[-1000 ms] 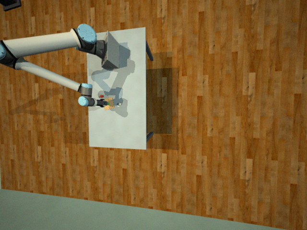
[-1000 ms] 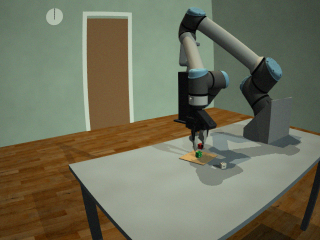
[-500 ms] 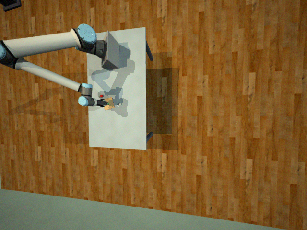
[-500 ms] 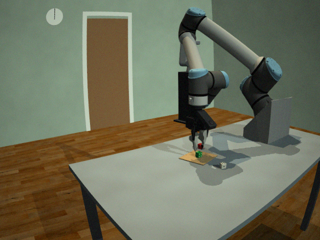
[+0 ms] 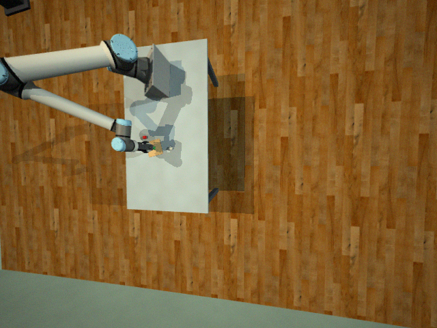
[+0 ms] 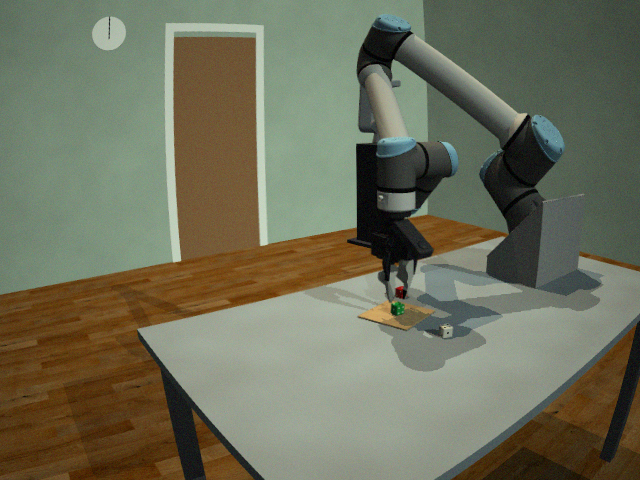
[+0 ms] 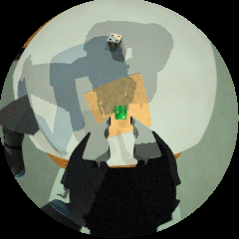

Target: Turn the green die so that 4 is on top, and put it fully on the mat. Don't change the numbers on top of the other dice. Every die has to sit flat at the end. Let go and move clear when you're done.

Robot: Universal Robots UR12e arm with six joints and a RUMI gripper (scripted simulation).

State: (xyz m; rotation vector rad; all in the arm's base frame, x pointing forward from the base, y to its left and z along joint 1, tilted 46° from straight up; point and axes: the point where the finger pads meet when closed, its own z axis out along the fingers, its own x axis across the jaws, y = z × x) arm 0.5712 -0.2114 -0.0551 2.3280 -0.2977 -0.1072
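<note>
Wrist view: green die point(image 5: 153, 148) point(image 6: 397, 308) point(image 7: 120, 113) on mat point(image 5: 153, 154) point(image 6: 371, 315) point(image 7: 143, 95), gripper point(image 5: 151, 146) point(image 6: 398, 298) point(image 7: 120, 117) partly spread, apparently pinching nothing. Likely light, rigid, slightly slippery; take opposite side faces, centred, squeeze gently. Top number too small to read; contact hard to judge.
</note>
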